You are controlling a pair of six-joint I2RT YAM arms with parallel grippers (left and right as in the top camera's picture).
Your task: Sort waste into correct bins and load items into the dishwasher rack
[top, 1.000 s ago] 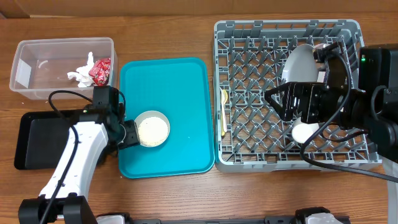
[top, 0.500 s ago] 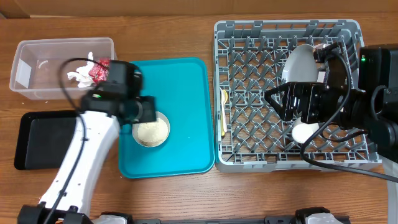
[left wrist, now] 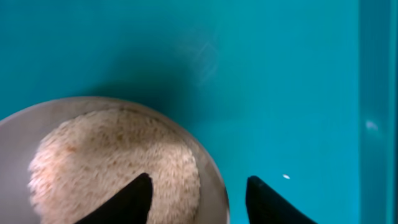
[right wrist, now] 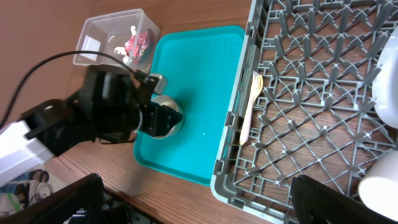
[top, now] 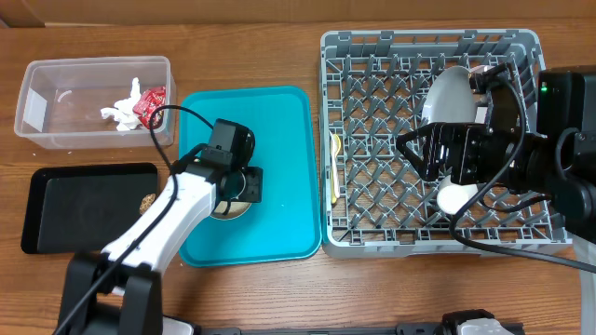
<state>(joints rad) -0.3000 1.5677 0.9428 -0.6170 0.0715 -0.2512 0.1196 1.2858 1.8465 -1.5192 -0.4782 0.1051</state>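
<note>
The small grey bowl (left wrist: 210, 171) holds white rice grains (left wrist: 106, 162) and stands on the teal tray (top: 279, 140). My left gripper (left wrist: 198, 200) is open and straddles the bowl's right rim, with one finger over the rice and one outside. In the overhead view this gripper (top: 244, 186) hides most of the bowl (top: 223, 208). A brown scrap (top: 147, 201) lies in the black tray (top: 84, 209). My right gripper (top: 414, 154) is open and empty above the dishwasher rack (top: 433, 46). The rack holds a plate (top: 447, 93), a white cup (top: 456, 197) and a yellow spoon (top: 335, 167).
The clear tub (top: 56, 112) at the back left holds a crumpled tissue (top: 121, 112) and a red wrapper (top: 152, 104). The rack's left wall stands close beside the teal tray's right edge. The left arm's cable loops over the tray's left edge.
My left arm has swung from the bowl's left side, up past the tub, and down over the bowl's right rim. The right arm has not moved.
</note>
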